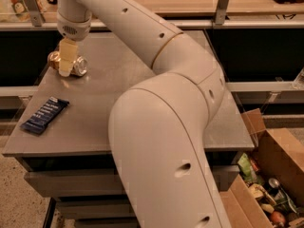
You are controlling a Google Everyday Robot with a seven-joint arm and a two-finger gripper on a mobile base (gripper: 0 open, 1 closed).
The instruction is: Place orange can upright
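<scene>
Smooth off-white arm (161,141) with small dark holes, a gold joint ring and a cream gripper (65,69) at the table's (114,80) far-left corner.
</scene>
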